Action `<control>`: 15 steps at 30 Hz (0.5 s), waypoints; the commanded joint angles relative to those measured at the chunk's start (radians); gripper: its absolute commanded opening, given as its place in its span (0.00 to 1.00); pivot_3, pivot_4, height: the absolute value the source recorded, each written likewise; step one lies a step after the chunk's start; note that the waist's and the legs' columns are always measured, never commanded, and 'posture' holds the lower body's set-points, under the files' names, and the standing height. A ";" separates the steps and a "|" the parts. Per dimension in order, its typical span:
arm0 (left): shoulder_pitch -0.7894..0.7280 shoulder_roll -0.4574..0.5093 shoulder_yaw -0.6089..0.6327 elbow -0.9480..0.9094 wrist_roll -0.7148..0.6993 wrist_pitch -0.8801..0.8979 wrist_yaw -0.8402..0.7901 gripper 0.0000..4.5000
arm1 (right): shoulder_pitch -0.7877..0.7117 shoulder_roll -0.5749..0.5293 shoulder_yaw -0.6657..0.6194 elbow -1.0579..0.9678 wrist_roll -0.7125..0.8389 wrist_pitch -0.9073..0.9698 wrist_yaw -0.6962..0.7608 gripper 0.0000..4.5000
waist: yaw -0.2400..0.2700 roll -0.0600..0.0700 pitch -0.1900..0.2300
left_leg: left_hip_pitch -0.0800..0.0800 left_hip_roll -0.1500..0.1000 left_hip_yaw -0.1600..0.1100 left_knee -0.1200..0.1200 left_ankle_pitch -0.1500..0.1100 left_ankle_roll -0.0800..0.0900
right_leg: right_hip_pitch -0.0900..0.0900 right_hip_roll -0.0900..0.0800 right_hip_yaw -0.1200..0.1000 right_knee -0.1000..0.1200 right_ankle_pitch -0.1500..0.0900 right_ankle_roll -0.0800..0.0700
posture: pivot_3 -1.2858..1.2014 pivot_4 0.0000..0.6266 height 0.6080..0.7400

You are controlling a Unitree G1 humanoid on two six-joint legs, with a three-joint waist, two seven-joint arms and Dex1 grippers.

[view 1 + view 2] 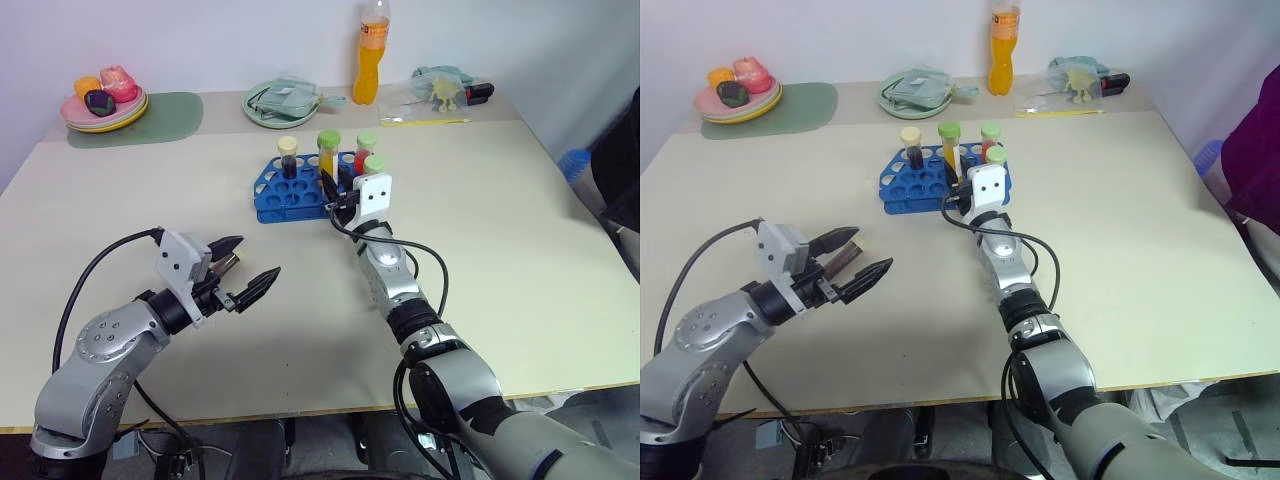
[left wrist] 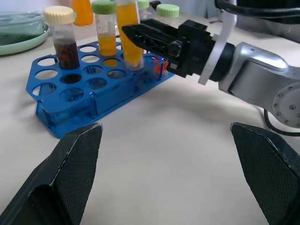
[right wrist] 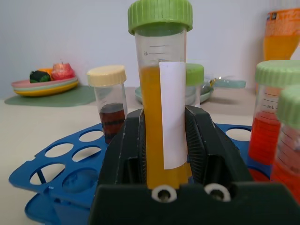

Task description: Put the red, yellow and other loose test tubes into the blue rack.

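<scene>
Blue rack (image 1: 292,189) sits upper centre of the head view, on the table (image 1: 520,260). Tubes standing in it: a cream-cap one w/ dark liquid (image 1: 288,157) at the rack's left-back, a green-cap yellow one behind the held tube, and two green-cap red ones (image 1: 364,152) at its right end. So four look racked already.

Right gripper (image 1: 333,190) is at the rack's right-front edge, jaws pinching the yellow tube (image 3: 161,117) about mid-body; wrist view shows both pads tight on either side of it, green cap up, tube upright. From the left wrist view its bottom is down at rack-top level over a hole in the front rows; can't tell if the tip is in the hole yet or just above. Judgement: this tube is mid-insert, not let go yet.

Left gripper (image 1: 243,275) hangs lower left of the head view, well apart from the rack, jaws spread wide, nothing between them.

Loose tubes left: one with dark contents, lying on the table by the left gripper. Stuff at the top of frame, i.e. plates (image 1: 104,108), orange bottle (image 1: 370,55), green dish (image 1: 282,102), isn't part of the job.

Est.: task nearly done. Left to do: seat the yellow tube fully, open the jaws, pull away w/o knocking the neighbouring red tubes, which stand just beside it; then rack the loose dark tube.
</scene>
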 commanded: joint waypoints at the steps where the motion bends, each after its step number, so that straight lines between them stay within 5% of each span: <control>1: 0.001 0.006 0.013 -0.032 -0.004 -0.022 -0.007 1.00 | 0.004 0.013 -0.011 0.043 -0.013 -0.036 0.002 0.18 | 0.000 0.000 0.000 | 0.000 0.000 0.000 0.000 0.000 0.000 | 0.000 0.000 0.000 0.000 0.000 0.000 | 0.52 0.24 0.92; 15: 0.004 0.006 0.014 -0.032 -0.004 -0.023 -0.019 1.00 | -0.074 0.029 -0.042 0.217 -0.043 -0.109 -0.037 0.18 | -0.002 0.000 0.000 | 0.001 0.000 0.000 0.000 0.000 0.000 | 0.001 0.000 0.000 0.000 0.000 0.000 | 0.52 0.24 0.92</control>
